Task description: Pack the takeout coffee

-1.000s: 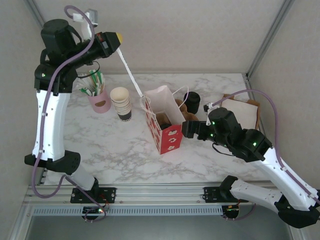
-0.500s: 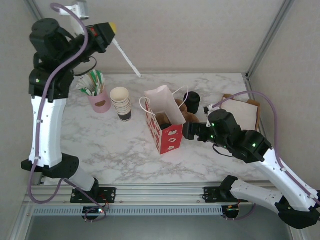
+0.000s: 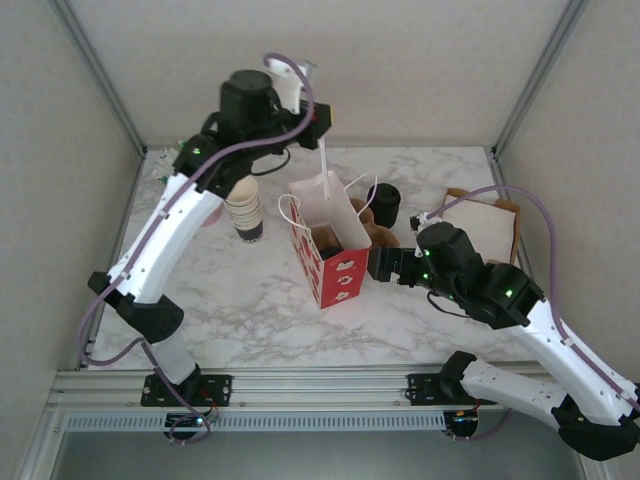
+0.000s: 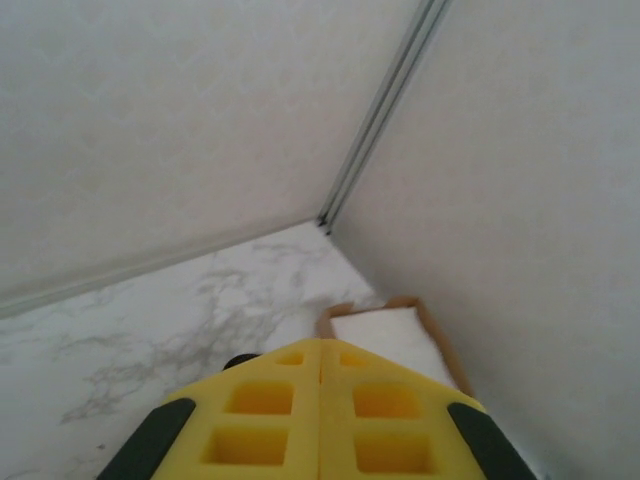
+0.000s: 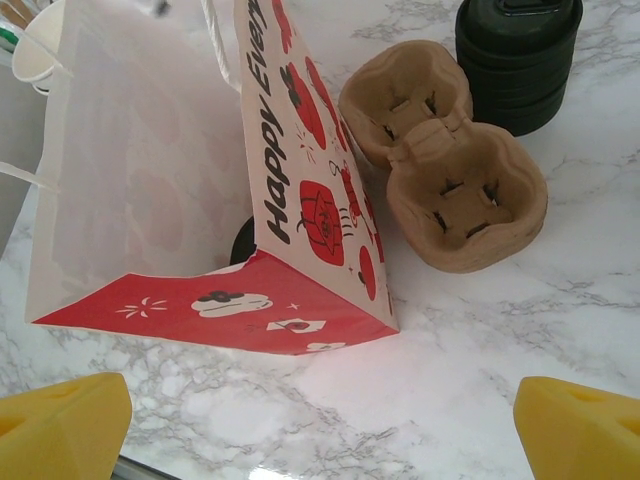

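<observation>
The left gripper (image 3: 321, 124) is closed on a thin white stick (image 3: 325, 160), whose kind cannot be told. Its yellow pads (image 4: 250, 415) are seen pressed together. The stick hangs straight below the gripper, and its lower end seems to be at the open mouth of the paper bag (image 3: 338, 276). The takeout coffee (image 3: 326, 238) is found already inside the bag, below the left gripper and a little toward the robot, with its black lid upward. The right gripper (image 5: 320, 430) is held wide open with nothing between its fingers, and the bag stands just ahead of it.

The step in hand is judged to be the placing of the stick into the bag. The stick should be lowered deeper before it is released, so that it is not caught on the bag's edge. It should be aimed beside the cup, not onto the lid. If the bag leans, it may be steadied by the right gripper.
</observation>
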Controlling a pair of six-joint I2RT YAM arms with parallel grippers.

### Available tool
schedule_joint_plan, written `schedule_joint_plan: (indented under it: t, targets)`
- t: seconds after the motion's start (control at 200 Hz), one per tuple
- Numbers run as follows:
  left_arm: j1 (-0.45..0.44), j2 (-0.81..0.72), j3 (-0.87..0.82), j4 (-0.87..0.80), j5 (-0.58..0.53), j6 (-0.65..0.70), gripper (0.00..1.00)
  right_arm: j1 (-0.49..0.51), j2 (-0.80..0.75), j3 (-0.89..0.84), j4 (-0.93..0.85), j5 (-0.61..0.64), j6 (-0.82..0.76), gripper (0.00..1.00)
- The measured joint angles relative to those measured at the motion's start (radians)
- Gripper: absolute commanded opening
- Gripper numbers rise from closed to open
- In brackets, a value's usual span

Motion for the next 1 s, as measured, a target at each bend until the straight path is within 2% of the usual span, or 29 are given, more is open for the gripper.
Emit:
schedule_joint_plan:
  t: [0.325, 0.716, 0.996]
  targets:
    - [-0.129, 0.026, -0.245, 0.033, -0.244, 0.177, 0.02, 0.0, 0.0, -0.018, -0.004, 0.005, 0.0, 0.99]
    - [-0.168, 0.031, -0.423, 0.136, -0.425, 0.289, 0.03, -0.002, 0.034, -0.019, -0.003, 0.015, -0.001, 0.99]
    - [-0.167, 0.031, -0.47, 0.16, -0.451, 0.306, 0.21, -0.002, 0.05, -0.019, 0.0, 0.015, -0.009, 0.99]
